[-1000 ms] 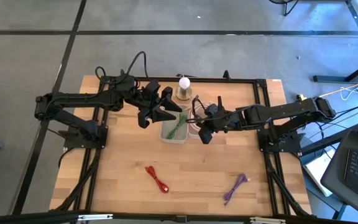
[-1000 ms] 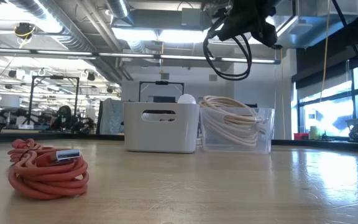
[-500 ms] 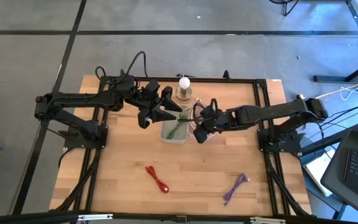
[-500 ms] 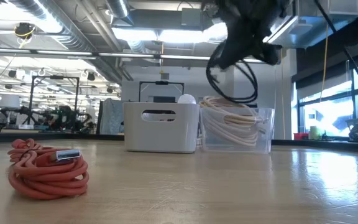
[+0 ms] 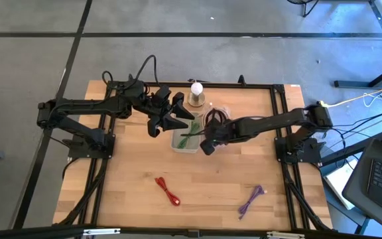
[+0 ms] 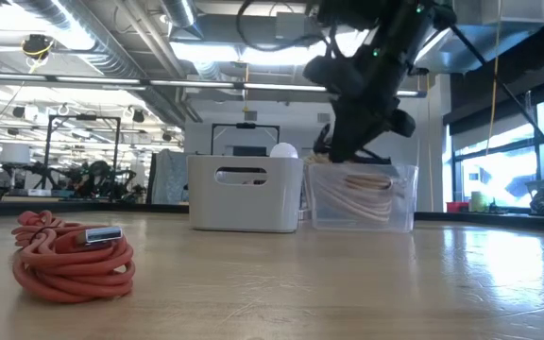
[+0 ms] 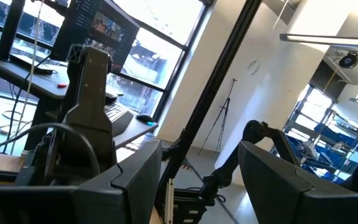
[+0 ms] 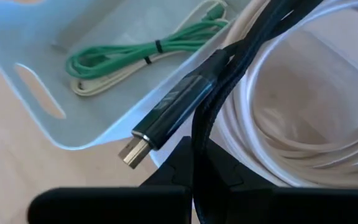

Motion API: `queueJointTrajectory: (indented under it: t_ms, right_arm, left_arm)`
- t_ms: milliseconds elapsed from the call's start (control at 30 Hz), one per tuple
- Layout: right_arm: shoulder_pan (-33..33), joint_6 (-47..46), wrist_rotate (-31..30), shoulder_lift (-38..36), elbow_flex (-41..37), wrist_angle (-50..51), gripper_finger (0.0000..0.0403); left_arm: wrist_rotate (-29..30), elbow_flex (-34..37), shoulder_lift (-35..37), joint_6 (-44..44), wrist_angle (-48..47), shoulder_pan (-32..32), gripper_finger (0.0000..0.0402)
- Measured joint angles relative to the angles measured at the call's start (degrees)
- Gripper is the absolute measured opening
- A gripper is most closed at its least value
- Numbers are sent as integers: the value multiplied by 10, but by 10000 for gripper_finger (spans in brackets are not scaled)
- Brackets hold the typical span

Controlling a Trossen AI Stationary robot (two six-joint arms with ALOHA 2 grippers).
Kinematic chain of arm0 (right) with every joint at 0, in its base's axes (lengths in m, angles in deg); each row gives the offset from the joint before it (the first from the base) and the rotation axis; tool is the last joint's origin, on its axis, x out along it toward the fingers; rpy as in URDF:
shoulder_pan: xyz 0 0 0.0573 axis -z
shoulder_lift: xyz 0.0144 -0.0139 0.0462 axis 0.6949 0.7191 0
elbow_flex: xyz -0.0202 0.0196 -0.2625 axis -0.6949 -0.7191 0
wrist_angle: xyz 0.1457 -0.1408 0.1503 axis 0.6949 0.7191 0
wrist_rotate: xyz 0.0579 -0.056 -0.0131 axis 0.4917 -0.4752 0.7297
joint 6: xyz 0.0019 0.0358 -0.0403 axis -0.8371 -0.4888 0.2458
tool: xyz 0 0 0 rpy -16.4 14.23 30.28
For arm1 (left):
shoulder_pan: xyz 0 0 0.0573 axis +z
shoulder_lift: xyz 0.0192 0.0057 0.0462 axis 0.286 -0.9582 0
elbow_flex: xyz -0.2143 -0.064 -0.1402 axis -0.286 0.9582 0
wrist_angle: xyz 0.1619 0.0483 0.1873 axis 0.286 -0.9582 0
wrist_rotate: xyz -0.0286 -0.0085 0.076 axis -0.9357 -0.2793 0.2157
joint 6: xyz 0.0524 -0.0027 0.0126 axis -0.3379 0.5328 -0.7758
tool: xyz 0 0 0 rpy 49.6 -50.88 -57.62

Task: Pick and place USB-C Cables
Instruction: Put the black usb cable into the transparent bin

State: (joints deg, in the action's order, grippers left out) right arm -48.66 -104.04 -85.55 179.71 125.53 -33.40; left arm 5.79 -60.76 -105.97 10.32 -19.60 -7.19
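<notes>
— How many cables can you count from where you stand?

— Loose on the table [image 5: 131, 166], two: one red bundle [image 5: 168, 191] near the front and one purple bundle [image 5: 250, 200] off toward the right arm's side, well apart from each other. Then one green cable [image 8: 143, 51] lying in the white bin [image 5: 185, 143], with a pale cream one folded beside it.

— And the clear container?

— The clear bin [image 6: 359, 196] stands just beside the white one and holds cream-white coils [image 8: 303, 118]; I can't separate them into a number. The one black cable [image 8: 185, 93] is pinched in the right gripper [image 5: 208, 145], fingers pressed together on it, hanging over the clear bin right at the edge nearest the white bin. Its metal plug [image 8: 131, 153] sticks out over the white bin's rim.

— What about the other arm?

— The left gripper [image 5: 176, 118] hangs above the back of the white bin, fingers spread apart, holding nothing.

— Anything else up there?

— One white ball on a round base [image 5: 196, 93] behind the two bins.
</notes>
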Motion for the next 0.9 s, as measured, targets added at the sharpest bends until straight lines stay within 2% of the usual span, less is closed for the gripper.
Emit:
queueJointTrajectory:
  t_ms: [233, 533, 667, 900]
  right_arm:
    - [0, 15, -14, 17, 0, -1, 14]
    - [0, 33, -14, 0, 0, -27, 134]
    - [0, 32, -18, -4, 3, -24, 169]
    - [-5, 66, -68, -4, 45, -2, 172]
  left_arm:
    - [0, 0, 0, 1, 0, 0, 207]
    - [0, 0, 0, 0, 0, -7, 207]
    - [-2, 0, 0, 0, 0, -9, 207]
    - [-9, 0, 0, 0, 0, -9, 207]
